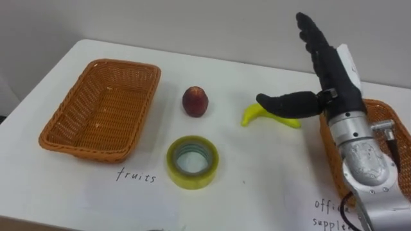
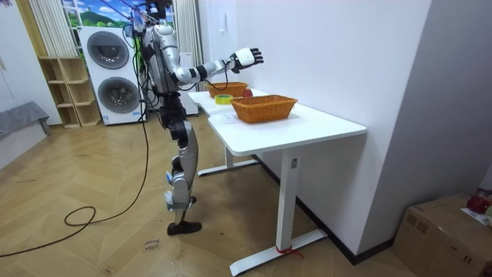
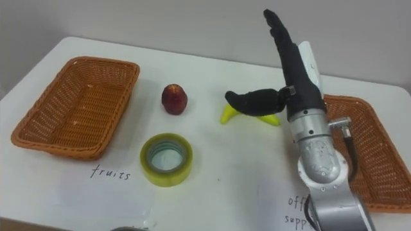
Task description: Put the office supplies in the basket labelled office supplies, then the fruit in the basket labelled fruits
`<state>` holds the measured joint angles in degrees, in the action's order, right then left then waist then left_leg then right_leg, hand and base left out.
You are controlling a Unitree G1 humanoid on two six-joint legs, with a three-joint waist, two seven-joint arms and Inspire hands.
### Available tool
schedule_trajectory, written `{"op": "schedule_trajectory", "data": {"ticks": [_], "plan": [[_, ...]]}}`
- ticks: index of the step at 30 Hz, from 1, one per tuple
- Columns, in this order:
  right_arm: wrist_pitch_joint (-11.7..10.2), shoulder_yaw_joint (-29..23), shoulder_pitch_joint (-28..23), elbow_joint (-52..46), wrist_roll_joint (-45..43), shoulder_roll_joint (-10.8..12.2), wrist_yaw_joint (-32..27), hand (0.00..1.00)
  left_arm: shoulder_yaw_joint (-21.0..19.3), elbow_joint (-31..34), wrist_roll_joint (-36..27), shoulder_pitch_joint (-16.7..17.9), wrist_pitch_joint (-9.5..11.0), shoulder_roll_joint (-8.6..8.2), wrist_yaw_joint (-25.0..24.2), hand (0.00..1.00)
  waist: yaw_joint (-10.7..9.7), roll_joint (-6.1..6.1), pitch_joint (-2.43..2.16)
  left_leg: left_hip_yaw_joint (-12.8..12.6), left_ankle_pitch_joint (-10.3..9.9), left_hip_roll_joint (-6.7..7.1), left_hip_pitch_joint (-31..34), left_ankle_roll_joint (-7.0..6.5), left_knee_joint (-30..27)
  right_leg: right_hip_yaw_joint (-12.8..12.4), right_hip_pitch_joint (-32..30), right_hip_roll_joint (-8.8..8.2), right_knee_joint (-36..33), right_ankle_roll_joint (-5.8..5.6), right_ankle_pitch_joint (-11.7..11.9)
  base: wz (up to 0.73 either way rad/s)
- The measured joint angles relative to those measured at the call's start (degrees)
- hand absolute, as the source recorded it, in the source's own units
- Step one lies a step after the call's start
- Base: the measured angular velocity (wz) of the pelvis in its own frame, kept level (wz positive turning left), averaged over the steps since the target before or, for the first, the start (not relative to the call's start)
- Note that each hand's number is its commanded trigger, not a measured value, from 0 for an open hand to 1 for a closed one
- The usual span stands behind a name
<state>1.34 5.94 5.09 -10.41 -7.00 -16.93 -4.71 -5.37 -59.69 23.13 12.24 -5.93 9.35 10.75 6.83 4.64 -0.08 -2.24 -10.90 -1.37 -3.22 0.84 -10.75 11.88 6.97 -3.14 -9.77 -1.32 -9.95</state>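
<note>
My right hand [image 1: 331, 64] is raised over the table's right half, open, with straight fingers pointing up and the thumb stretched left. A yellow banana [image 1: 252, 114] lies beneath it, partly hidden by the thumb. A red apple [image 1: 195, 101] sits near the table's middle. In front of it lies a yellow tape roll [image 1: 192, 162]. The wicker basket [image 1: 96, 151] at the left, labelled fruits, is empty. A second wicker basket [image 3: 379, 147], labelled office supplies, stands at the right behind my forearm. In the room view I stand at the table's long side with the right hand [image 2: 247, 55] held high.
The white table [image 1: 270, 186] backs onto a pale wall. Handwritten paper labels lie near the front edge before each basket. There is free tabletop between the tape roll and the right basket.
</note>
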Motion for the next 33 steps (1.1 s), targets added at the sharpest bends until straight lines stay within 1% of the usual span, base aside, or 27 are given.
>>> {"op": "schedule_trajectory", "data": {"ticks": [1, 4, 6, 12, 17, 19, 21, 26, 33], "plan": [[0.00, 0.07, 0.13, 0.00, 0.00, 0.00, 0.02, 0.00, 0.00, 0.00, 0.00, -0.01, 0.00, 0.00, 0.00, 0.00, 0.02, 0.03, 0.05, 0.01, 0.00, 0.00, 0.00, 0.00, 0.00, 0.04, 0.00, 0.00, 0.00, 0.00, 0.00, 0.00], [0.00, 0.14, 0.69, 0.00, -0.13, 0.00, 0.44, 0.00, -0.01, 0.00, 0.01, -0.30, 0.00, 0.02, -0.02, 0.00, 0.81, 0.64, 0.40, 0.39, -0.02, 0.00, 0.23, 0.01, -0.18, 0.83, 0.05, -0.03, 0.00, -0.01, 0.01, 0.06], [-0.01, 0.34, 0.69, 0.00, -0.16, 0.00, 0.55, 0.00, 0.20, 0.00, -0.10, -0.53, 0.01, 0.01, -0.11, 0.00, 1.00, 0.77, 0.45, 0.80, -0.06, 0.03, 0.74, -0.02, -0.62, 1.23, 0.02, -0.08, -0.01, -0.01, 0.01, 0.12], [-0.02, 2.81, 0.71, 0.77, -0.68, 0.00, 1.21, 0.00, 2.33, 0.04, 0.00, -1.50, 0.13, -0.13, 0.04, 0.00, 1.66, 0.31, 0.75, 1.04, -0.04, 0.09, 1.14, -0.02, -0.80, 1.41, -0.16, -0.10, 0.02, -0.02, 0.01, 0.03], [-0.02, 4.50, 0.78, 0.78, -1.95, 0.15, 1.15, 0.00, 2.34, 0.07, 0.01, -1.48, 0.12, -0.46, 0.33, 0.00, 1.85, 0.42, 0.62, 1.00, -0.03, 0.10, 1.52, -0.03, -0.86, 1.37, -0.51, -0.10, 0.01, -0.01, 0.01, 0.00], [-0.02, 4.74, 0.78, 0.78, -2.12, 0.99, 1.16, 0.00, 2.35, 0.33, 0.01, -1.54, 0.14, -0.46, 0.46, 0.00, 1.85, 0.45, 0.54, 1.04, -0.03, 0.12, 1.55, -0.03, -0.87, 1.43, -0.49, -0.10, 0.01, -0.01, 0.01, 0.00], [-0.02, 5.11, 0.81, 0.78, -2.12, 1.10, 1.15, 0.00, 2.35, 0.35, 0.01, -1.57, 0.20, -0.46, 0.99, 0.00, 1.86, 0.47, 0.51, 1.10, -0.03, 0.12, 1.55, -0.03, -0.86, 1.53, -0.46, -0.10, 0.01, -0.01, 0.01, 0.00], [-0.02, 6.73, 0.84, 0.78, -2.61, 1.20, 1.23, 0.00, 2.37, 0.76, 0.13, -1.48, 0.14, -0.45, 1.46, 0.00, 1.94, 0.36, 0.54, 1.19, -0.03, 0.12, 1.55, -0.03, -0.92, 1.69, -0.42, -0.12, 0.01, -0.01, 0.01, 0.00], [0.01, 6.90, 0.84, 2.94, -4.69, 1.86, 1.88, 0.00, 2.37, 2.60, 0.12, -1.29, 0.01, -0.45, 1.46, 0.00, 2.93, 0.23, 0.56, 1.20, -0.02, 0.12, 1.53, -0.03, -0.96, 1.69, -0.40, -0.14, 0.01, -0.01, 0.01, 0.00]]}}
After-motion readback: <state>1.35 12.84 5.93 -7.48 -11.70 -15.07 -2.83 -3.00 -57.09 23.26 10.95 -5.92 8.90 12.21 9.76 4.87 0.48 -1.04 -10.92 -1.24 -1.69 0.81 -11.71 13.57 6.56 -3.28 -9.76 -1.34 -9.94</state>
